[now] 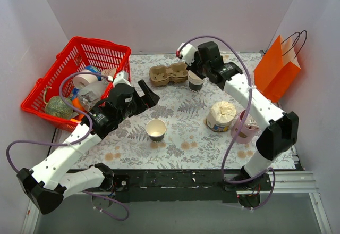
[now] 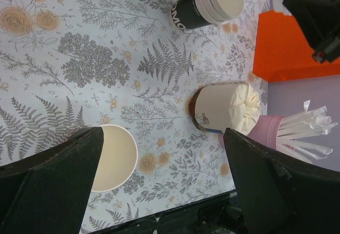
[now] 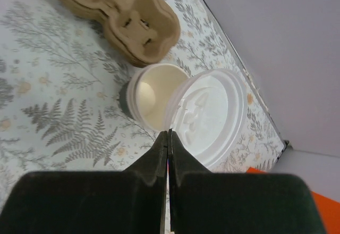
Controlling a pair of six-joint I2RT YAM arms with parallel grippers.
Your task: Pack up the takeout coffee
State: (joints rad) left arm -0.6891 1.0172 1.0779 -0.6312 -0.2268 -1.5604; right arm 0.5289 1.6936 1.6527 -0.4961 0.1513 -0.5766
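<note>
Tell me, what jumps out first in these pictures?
The red basket stuffed with odds and ends at the table's back left and the orange paper bag by the right wall catch the eye first. Between them, near the brown cup carrier, the right gripper pinches the edge of a white lid right by an open dark cup.

The paper cup (image 3: 142, 94) looks matt, the plastic lid (image 3: 212, 114) glossy, the pulp carrier (image 3: 114, 18) rough.
</note>
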